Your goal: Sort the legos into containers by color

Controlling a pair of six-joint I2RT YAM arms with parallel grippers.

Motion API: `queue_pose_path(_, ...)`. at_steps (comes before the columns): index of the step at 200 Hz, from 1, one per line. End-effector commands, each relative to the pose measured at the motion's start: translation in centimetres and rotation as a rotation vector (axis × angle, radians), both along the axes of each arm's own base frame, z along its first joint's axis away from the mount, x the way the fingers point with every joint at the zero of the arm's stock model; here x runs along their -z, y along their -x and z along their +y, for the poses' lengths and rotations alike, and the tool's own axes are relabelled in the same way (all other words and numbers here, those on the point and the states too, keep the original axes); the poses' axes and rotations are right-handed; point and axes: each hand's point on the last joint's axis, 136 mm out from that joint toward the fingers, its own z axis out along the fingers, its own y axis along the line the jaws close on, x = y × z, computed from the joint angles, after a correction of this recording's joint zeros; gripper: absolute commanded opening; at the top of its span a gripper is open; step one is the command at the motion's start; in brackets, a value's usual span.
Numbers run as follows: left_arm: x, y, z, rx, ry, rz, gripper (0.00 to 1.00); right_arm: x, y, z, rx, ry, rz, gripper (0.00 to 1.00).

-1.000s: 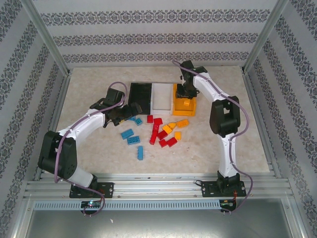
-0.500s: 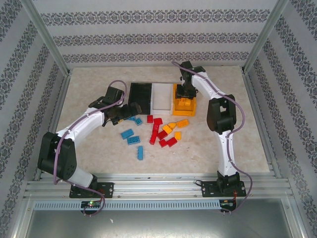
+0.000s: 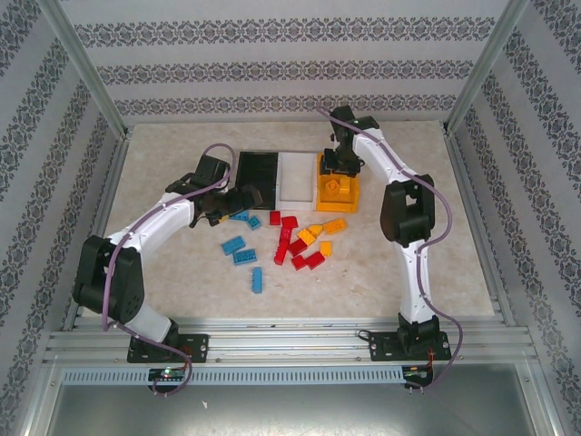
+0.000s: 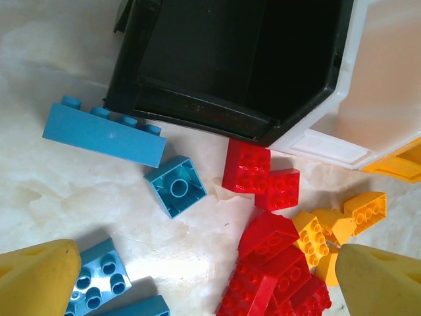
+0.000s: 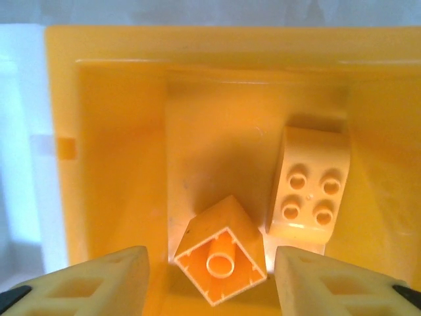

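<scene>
- Lying tilted on the floor of the orange-yellow bin (image 5: 112, 131), hollow underside up: one orange-yellow brick (image 5: 220, 260), free of any grip; just beside it, studs up, a second orange-yellow brick (image 5: 309, 187).
- Hanging over that same bin, fingers parted on either side of the tilted brick and not clamping it: right end effector (image 5: 212, 280).
- Touching the orange-yellow bin on its left-arm side: white bin (image 4: 375, 79); beyond that, black bin (image 4: 197, 66).
- Scattered on the counter (image 3: 363, 291) in front of the orange-yellow bin and across toward the black one: loose legos (image 4: 263, 243) in red, orange-yellow and light blue, crowded, several touching.
- Hovering above that heap, past the white bin from the orange-yellow bin and near the black bin's front wall, fingers spread wide with nothing between: left end effector (image 4: 210, 276).
- Likely trouble: a fingertip catching the tilted brick or the bin wall on the way up, flipping the brick out or dragging the light bin.
- Also possible: closing on the crowded heap and pinching two colours at once, or knocking neighbours aside.
</scene>
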Motion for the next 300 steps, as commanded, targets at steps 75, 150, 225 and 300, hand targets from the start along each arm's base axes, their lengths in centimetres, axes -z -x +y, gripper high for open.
queue_pose_path(75,2.5,0.4,-1.0,-0.087,0.140,0.038,1.00,-3.6,12.3,0.4,-0.128,0.047,0.026,0.70)
queue_pose_path(150,2.5,1.2,-1.4,-0.107,0.145,0.028,1.00,2.5,17.2,-0.5,-0.151,0.069,0.179,0.69)
queue_pose_path(225,2.2,2.3,-0.5,-0.101,0.103,0.021,1.00,4.9,16.1,0.3,-0.167,0.069,0.216,0.77)
queue_pose_path(300,1.9,1.6,-0.7,-0.084,0.090,0.028,1.00,6.3,14.6,0.4,-0.173,0.092,0.228,0.76)
